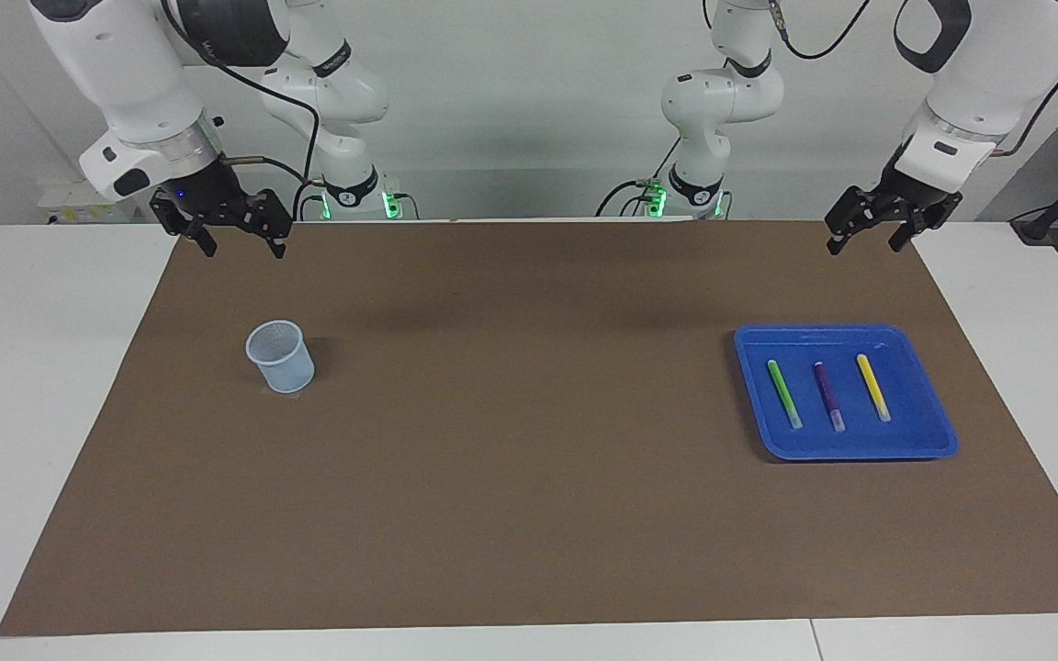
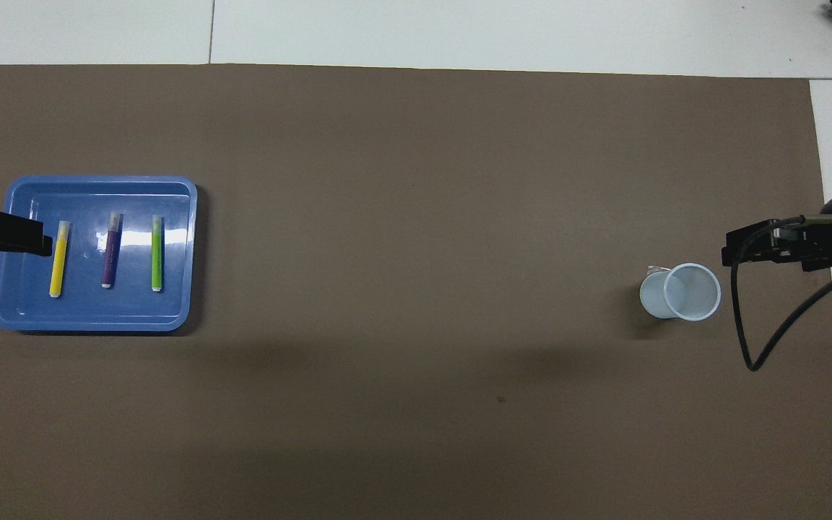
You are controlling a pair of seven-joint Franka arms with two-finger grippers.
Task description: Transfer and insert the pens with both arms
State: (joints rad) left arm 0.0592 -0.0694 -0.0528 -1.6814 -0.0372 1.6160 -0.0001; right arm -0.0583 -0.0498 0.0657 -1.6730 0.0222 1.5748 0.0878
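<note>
Three pens lie side by side in a blue tray (image 1: 915,367) (image 2: 19,310) toward the left arm's end of the table: a green pen (image 1: 783,392) (image 2: 157,253), a purple pen (image 1: 828,396) (image 2: 110,250) and a yellow pen (image 1: 872,386) (image 2: 59,258). A pale blue cup (image 1: 281,356) (image 2: 683,292) stands upright toward the right arm's end. My left gripper (image 1: 867,244) (image 2: 22,243) hangs open in the air over the mat's edge by the tray, holding nothing. My right gripper (image 1: 243,249) (image 2: 748,254) hangs open above the mat near the cup, holding nothing.
A brown mat (image 1: 529,477) (image 2: 416,217) covers most of the white table (image 1: 33,367) (image 2: 531,36). A black cable (image 2: 770,339) loops down from the right arm beside the cup.
</note>
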